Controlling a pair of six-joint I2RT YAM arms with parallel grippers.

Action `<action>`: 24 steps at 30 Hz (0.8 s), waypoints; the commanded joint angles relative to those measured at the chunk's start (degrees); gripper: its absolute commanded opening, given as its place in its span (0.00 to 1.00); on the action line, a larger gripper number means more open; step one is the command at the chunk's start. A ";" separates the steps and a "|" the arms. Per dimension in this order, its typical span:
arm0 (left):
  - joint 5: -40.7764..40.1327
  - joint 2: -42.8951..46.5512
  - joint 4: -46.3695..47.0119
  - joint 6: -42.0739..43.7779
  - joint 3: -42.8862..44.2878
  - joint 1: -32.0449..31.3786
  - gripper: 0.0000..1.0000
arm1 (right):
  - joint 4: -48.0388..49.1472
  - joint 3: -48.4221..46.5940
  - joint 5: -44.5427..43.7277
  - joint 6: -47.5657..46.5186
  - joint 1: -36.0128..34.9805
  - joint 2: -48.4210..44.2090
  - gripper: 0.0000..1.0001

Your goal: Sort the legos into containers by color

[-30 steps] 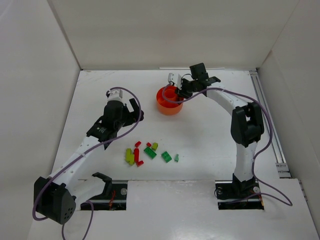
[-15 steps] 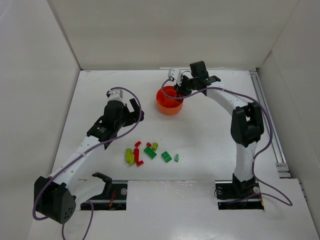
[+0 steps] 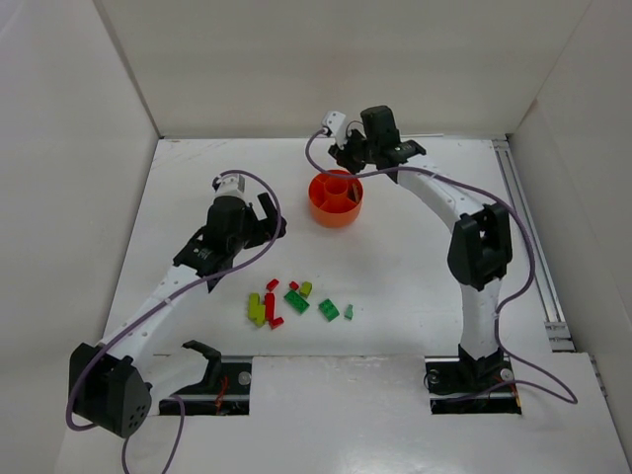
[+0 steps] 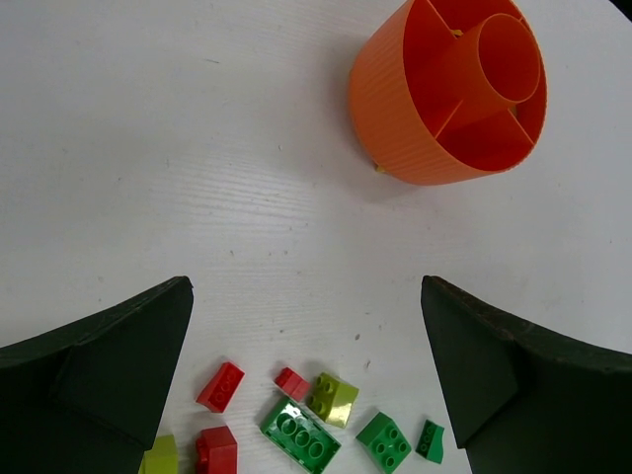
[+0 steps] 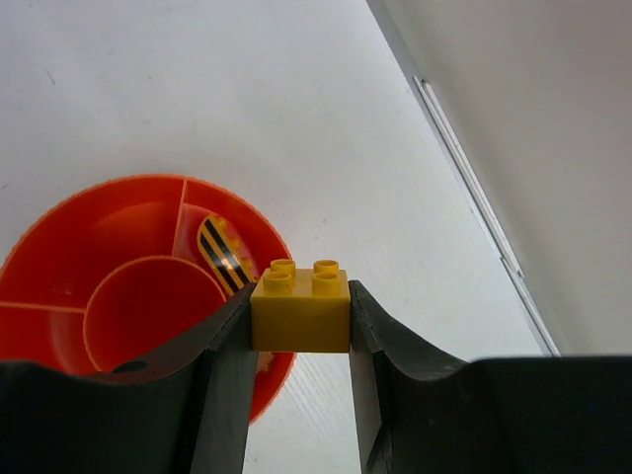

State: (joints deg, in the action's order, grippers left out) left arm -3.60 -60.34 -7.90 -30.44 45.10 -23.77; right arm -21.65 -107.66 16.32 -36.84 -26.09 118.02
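Clamping a yellow brick (image 5: 300, 304) between its two fingers, my right gripper (image 5: 300, 326) hangs above the table. The jaws are closed on the brick's sides, and its four studs stand clear above the fingertips. Below these jaws and off to one side sits the orange dish (image 5: 59, 212). Seen from my wrist, its rim runs under the brick. One compartment, the one nearest the brick, holds a yellow-and-black striped piece (image 5: 219, 252). I cannot tell what the other compartments hold.

My left gripper (image 4: 304, 296) has its jaws spread wide with nothing between them. The same dish (image 4: 395, 109) lies well ahead of these jaws, apart from the loose bricks. Those bricks are scattered on the table (image 4: 197, 148) just under and behind the open fingertips:
- a red brick (image 4: 221, 385)
- a smaller red one (image 4: 290, 381), touching a lime brick (image 4: 334, 397)
- a long green brick (image 4: 299, 434), just beside the lime one
- a square green brick (image 4: 384, 441)
- a small dark green piece (image 4: 431, 440)
- another red brick (image 4: 217, 449), near the left finger
- a second lime brick (image 4: 158, 456), also near the left finger
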 commanded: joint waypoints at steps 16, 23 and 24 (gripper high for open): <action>0.52 0.13 2.80 0.90 1.40 0.83 1.00 | -4.10 -5.37 -12.98 22.60 -5.91 4.41 0.41; 0.52 0.13 2.80 0.90 1.39 0.83 1.00 | -6.04 -8.62 -13.50 24.97 -5.91 6.44 0.45; 0.52 0.13 2.80 0.90 1.39 0.83 1.00 | -6.04 -8.62 -13.50 24.97 -5.91 6.44 0.46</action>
State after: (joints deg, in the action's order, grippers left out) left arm -3.36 -60.66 -7.16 -30.41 45.10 -23.14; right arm -27.00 -113.56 3.75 -14.11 -31.90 124.14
